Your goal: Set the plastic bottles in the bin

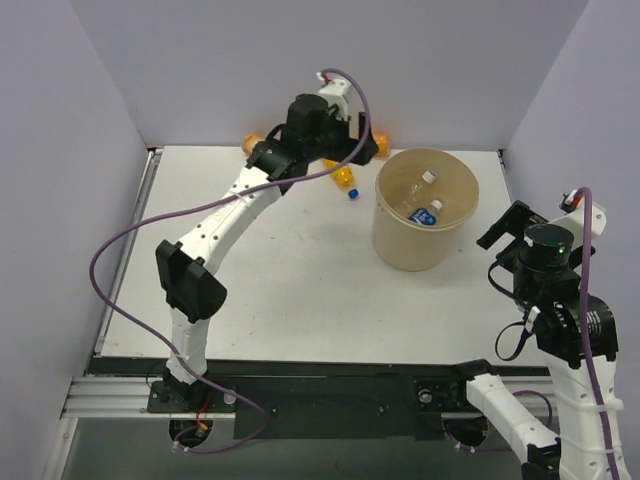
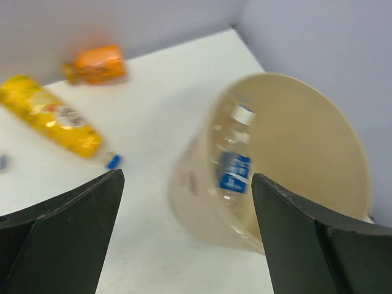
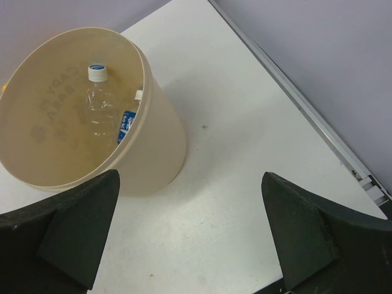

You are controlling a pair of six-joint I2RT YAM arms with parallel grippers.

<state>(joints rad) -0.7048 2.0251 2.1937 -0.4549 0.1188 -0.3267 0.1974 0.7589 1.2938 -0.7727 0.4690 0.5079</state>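
The tan bin (image 1: 395, 235) stands right of the table's centre. Two clear bottles with white caps (image 3: 98, 98) lie inside it, one with a blue label (image 1: 426, 213). In the left wrist view the clear bottle with the blue label (image 2: 234, 165) is blurred at the bin (image 2: 306, 141). A yellow bottle with a blue cap (image 1: 346, 179) (image 2: 52, 116) lies just left of the bin. A squat orange bottle (image 2: 98, 64) (image 1: 381, 139) lies by the back wall. My left gripper (image 1: 362, 148) (image 2: 187, 177) hangs open and empty, up and to the left of the bin. My right gripper (image 1: 497, 250) (image 3: 190, 176) is open and empty to the right of the bin (image 3: 156, 153).
Another orange bottle (image 1: 252, 142) shows at the back wall, half hidden behind the left arm. Lavender walls close the table at the back and on both sides. A metal rail (image 3: 318, 131) runs along the table's right edge.
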